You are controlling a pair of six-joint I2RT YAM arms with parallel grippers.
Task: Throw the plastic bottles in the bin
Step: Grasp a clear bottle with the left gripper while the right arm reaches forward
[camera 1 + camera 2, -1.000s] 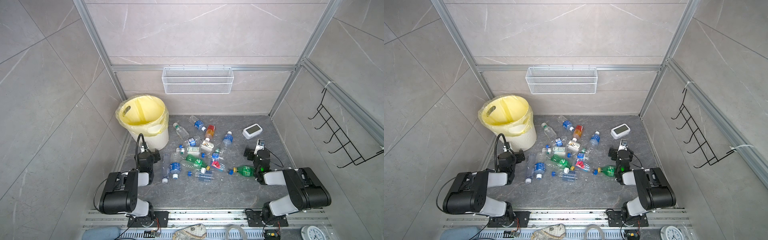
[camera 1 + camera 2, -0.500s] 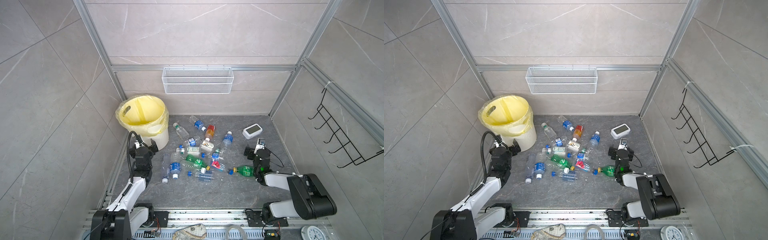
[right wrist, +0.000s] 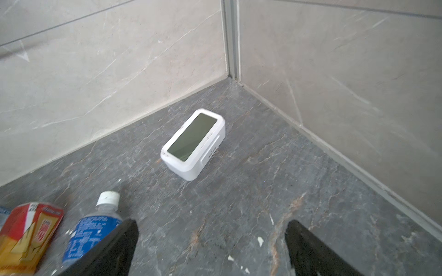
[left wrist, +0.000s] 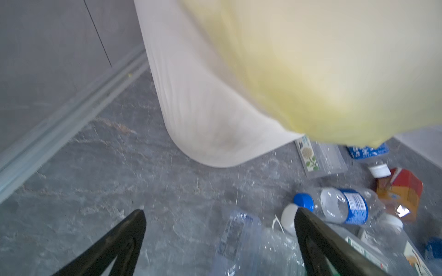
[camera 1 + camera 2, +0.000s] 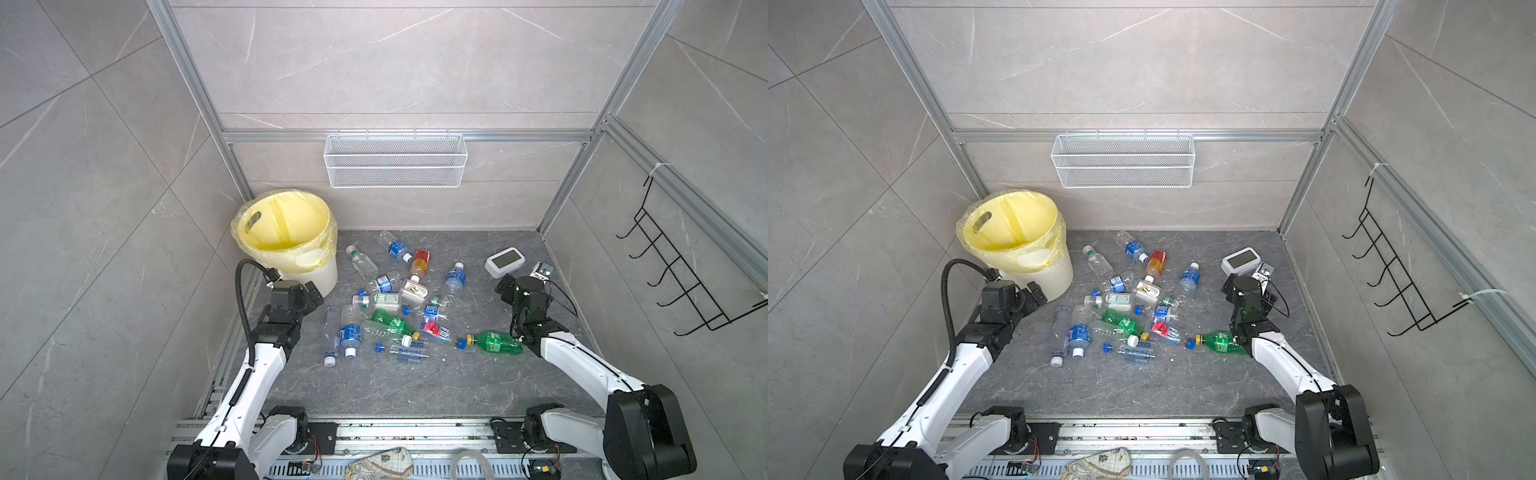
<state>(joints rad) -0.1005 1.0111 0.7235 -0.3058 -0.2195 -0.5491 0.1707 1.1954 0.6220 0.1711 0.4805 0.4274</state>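
Both sets of jaws stand wide apart and empty, nothing gripped. No bottle is in the bin yet; inside it we see only the yellow bag. The bin stands at the back left corner of the counter. The plastic bottles all lie on their sides in a loose pile mid-counter, several touching or overlapping.

Risks, as we judge them:
- Left jaws sit just beside the bin's foot. A careless swing could bump the bin wall or snag the bag hanging over it.
- The clear bottle nearest them is thin. A hard squeeze could crush it or pop it out sideways.
- Overlaps in the pile mean one pick may drag its neighbours.
- Right jaws point toward the white clock, which is not a target, so a wrong grab is possible.
- The green bottle lies right by the right forearm and could get rolled away.
- The bin is far from the right arm, and the pile lies between them.

Also around: wire basket on the back wall, black hook rack on the right wall, both clear of the work.
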